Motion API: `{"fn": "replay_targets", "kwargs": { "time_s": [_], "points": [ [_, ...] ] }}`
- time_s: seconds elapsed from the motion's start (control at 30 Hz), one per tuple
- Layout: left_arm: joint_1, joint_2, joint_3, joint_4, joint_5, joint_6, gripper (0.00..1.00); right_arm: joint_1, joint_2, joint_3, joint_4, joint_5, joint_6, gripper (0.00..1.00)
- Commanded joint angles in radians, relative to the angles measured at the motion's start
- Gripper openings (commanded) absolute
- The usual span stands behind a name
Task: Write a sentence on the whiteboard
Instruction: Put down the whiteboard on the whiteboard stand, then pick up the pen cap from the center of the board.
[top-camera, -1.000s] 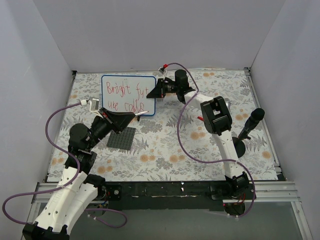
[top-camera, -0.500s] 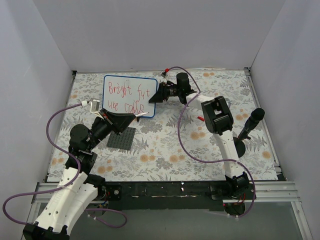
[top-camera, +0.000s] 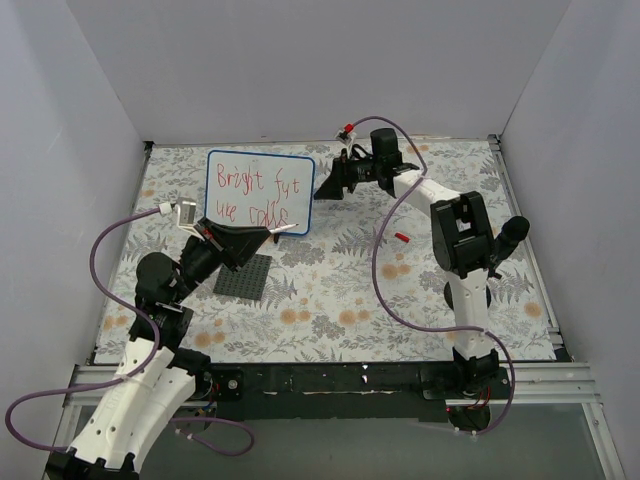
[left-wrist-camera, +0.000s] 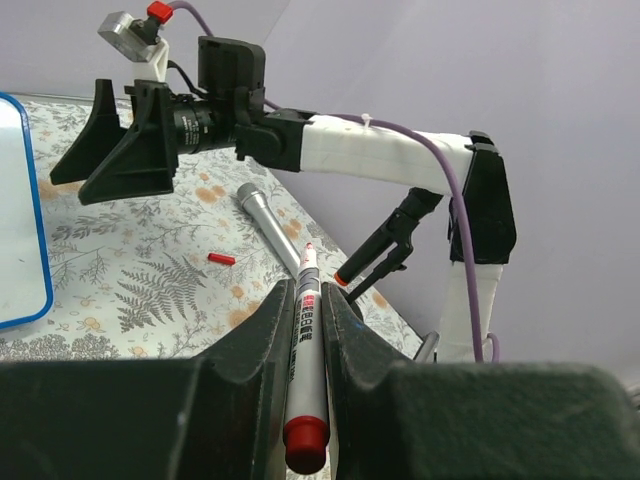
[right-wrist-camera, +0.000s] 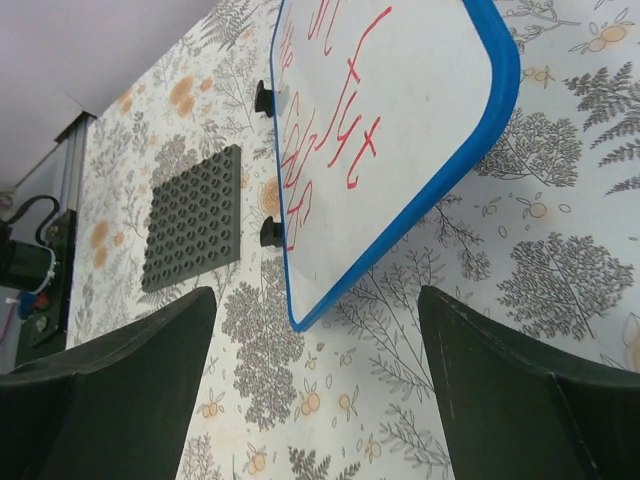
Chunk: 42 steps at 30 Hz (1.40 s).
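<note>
Left hand (left-wrist-camera: 310, 292): pinching the marker (left-wrist-camera: 306, 370) (tip pointing away)
Whiteboard (top-camera: 260, 160): just beyond that tip, up-left, long axis crosswise
Right hand (top-camera: 330, 186): spread, beside the board's right edge

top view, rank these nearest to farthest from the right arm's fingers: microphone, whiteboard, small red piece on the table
1. whiteboard: directly left of the right gripper, its blue edge next to the fingers.
2. small red piece: on the floral mat, to the right and closer to the arm bases.
3. microphone: far right side of the table.
</note>
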<state>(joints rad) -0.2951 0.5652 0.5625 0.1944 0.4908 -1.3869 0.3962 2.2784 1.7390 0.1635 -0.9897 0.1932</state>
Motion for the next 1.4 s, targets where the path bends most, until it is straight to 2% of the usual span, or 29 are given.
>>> {"fn": "replay_targets", "kwargs": {
  "time_s": [0.0,0.1,0.13,0.17,0.23,0.27,0.37,0.53,0.7,0.83,0.97,1.07,1.37],
  "points": [
    [0.007,-0.017,-0.009,0.014,0.026,-0.003,0.00,-0.014,-0.108,-0.012,-0.275,0.023,-0.267,0.90],
    [0.008,-0.025,-0.018,0.007,0.031,0.002,0.00,-0.014,-0.175,-0.003,-0.499,0.107,-0.418,0.89],
    [0.007,-0.028,-0.021,0.010,0.032,-0.001,0.00,-0.014,-0.207,0.011,-0.560,0.135,-0.533,0.89],
    [0.008,-0.031,-0.027,0.014,0.038,-0.003,0.00,-0.016,-0.226,0.017,-0.681,0.188,-0.587,0.89],
    [0.008,-0.040,-0.049,0.022,0.046,-0.011,0.00,-0.023,-0.273,0.022,-0.789,0.224,-0.726,0.89],
    [0.008,-0.044,-0.058,0.039,0.049,-0.015,0.00,-0.036,-0.287,0.024,-0.888,0.256,-0.759,0.89],
    [0.008,-0.054,-0.102,0.078,0.061,-0.034,0.00,-0.074,-0.347,-0.001,-1.022,0.340,-0.845,0.90],
    [0.007,-0.054,-0.165,0.138,0.080,-0.054,0.00,-0.137,-0.456,-0.104,-1.047,0.430,-0.879,0.91],
    [0.007,-0.064,-0.199,0.166,0.097,-0.064,0.00,-0.152,-0.436,-0.134,-1.071,0.627,-0.935,0.88],
    [0.007,-0.083,-0.208,0.148,0.103,-0.057,0.00,-0.151,-0.355,-0.113,-1.079,0.727,-0.956,0.78],
    [0.008,-0.102,-0.213,0.123,0.101,-0.047,0.00,-0.151,-0.277,-0.070,-1.087,0.790,-0.943,0.62],
    [0.007,-0.108,-0.214,0.109,0.101,-0.040,0.00,-0.149,-0.231,-0.056,-1.096,0.801,-0.936,0.54],
    [0.007,-0.077,-0.227,0.134,0.106,-0.034,0.00,-0.149,-0.175,-0.078,-1.053,0.842,-0.934,0.48]
  ]
}}
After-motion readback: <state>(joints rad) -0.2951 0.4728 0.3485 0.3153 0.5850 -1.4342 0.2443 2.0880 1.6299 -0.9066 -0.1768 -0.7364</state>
